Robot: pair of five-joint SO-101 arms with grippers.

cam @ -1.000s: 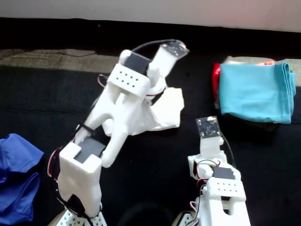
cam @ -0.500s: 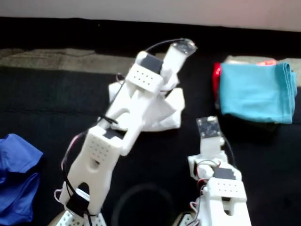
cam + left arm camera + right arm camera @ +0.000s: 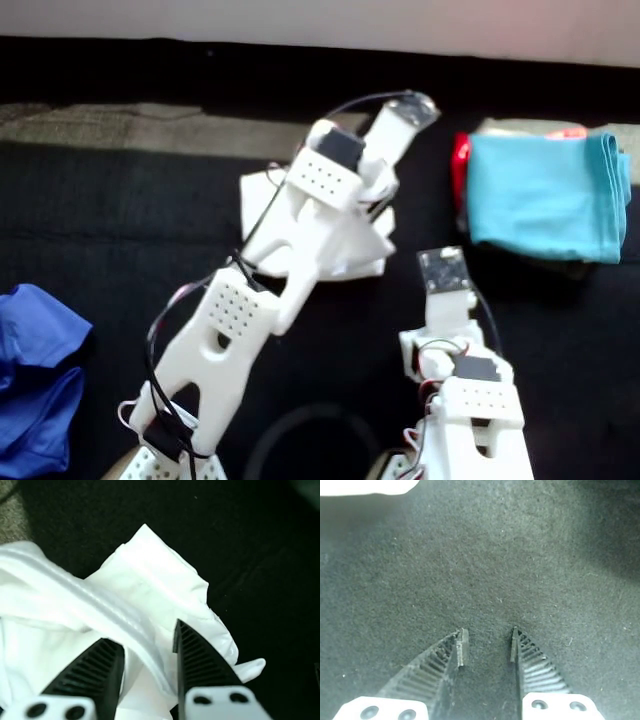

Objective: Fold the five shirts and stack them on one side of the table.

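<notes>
A crumpled white shirt (image 3: 352, 252) lies mid-table on the black cloth, partly hidden under my left arm (image 3: 325, 185), which stretches over it. In the left wrist view my left gripper (image 3: 145, 635) is half open around a raised fold of the white shirt (image 3: 160, 585). My right arm (image 3: 455, 340) stays folded near the front edge. Its gripper (image 3: 487, 632) hangs open over bare black cloth with nothing between the fingers. A loose blue shirt (image 3: 35, 370) is bunched at the left edge.
At the back right is a stack of folded shirts, a teal shirt (image 3: 540, 195) on top and a red shirt (image 3: 459, 165) showing beneath. A beige strip (image 3: 120, 125) runs along the far left side.
My left arm has moved a little to the right and lower; the shirt's left part now shows beside the arm. The right arm has not moved.
</notes>
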